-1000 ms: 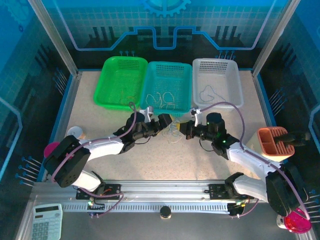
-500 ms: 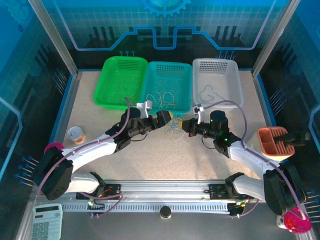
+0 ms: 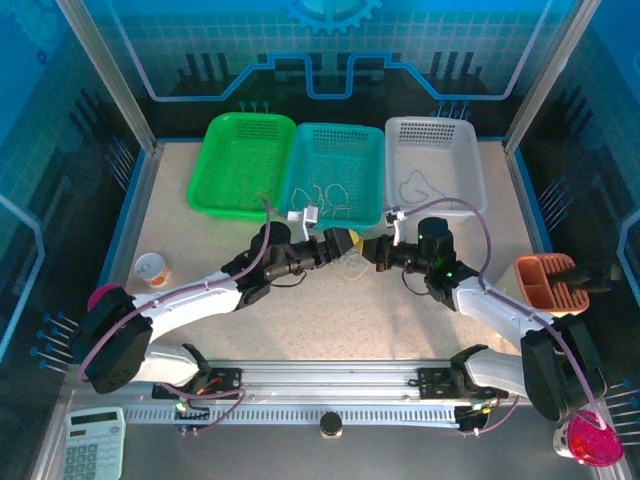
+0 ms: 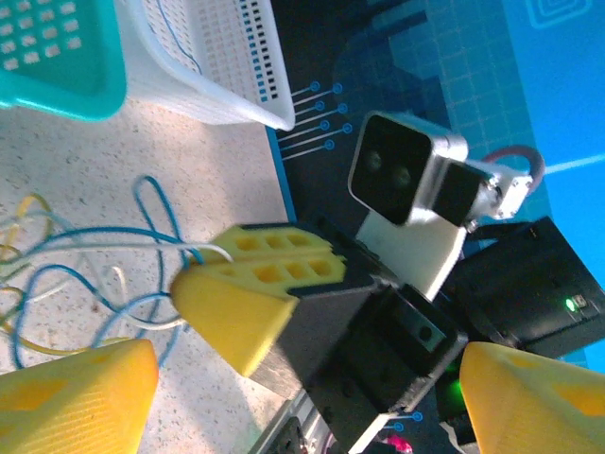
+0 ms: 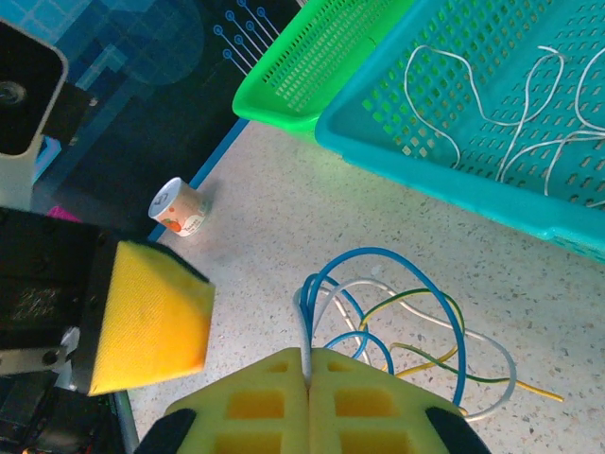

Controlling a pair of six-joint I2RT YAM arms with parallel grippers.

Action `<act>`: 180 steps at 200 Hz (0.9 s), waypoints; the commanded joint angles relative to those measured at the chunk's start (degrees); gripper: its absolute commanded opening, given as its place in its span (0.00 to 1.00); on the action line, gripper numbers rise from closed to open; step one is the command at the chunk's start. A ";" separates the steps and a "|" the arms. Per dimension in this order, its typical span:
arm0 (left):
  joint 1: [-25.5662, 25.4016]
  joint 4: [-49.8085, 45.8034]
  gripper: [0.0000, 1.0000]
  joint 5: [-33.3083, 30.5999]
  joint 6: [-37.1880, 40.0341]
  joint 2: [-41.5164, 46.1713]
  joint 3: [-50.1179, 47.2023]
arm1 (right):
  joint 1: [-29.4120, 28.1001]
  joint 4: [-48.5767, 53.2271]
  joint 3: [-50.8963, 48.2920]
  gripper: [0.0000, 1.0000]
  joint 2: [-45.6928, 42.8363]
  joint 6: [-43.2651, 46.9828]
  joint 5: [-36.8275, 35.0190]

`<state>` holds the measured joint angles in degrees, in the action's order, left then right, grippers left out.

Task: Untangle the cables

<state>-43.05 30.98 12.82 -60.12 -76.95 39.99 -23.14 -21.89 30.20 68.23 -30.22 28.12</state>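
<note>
A tangle of blue, white and yellow-green cables [image 3: 351,262] hangs above the speckled table in front of the teal basket [image 3: 335,129]. My right gripper [image 5: 307,359] is shut on a white cable of the tangle [image 5: 397,317], pinched between its yellow pads. In the top view the right gripper [image 3: 373,251] faces my left gripper [image 3: 341,243] across the tangle. The left gripper [image 4: 307,357] stands open, its two fingers wide apart on either side of the right gripper's yellow fingers [image 4: 250,284]. From those shut fingers the cables [image 4: 90,251] loop away to the left.
Three baskets stand in a row at the back: green [image 3: 203,170], teal, and white [image 3: 479,175], each with loose wires inside. A paper cup [image 3: 150,268] sits at the left, an orange rack [image 3: 549,283] at the right. A calculator [image 3: 90,444] lies near the rail.
My left gripper has shifted right, closer to the tangle and the right gripper, and its jaws have narrowed a little. The right gripper stays shut on the cable.
</note>
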 commanded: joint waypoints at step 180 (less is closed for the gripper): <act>-1.89 8.06 0.85 -8.02 0.10 -7.20 3.91 | 0.00 -1.17 -1.39 0.00 -1.24 0.51 1.94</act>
<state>-44.75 36.38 7.27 -61.52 -83.88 42.74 -23.14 -21.96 30.17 67.77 -30.02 29.15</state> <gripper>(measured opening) 0.855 0.054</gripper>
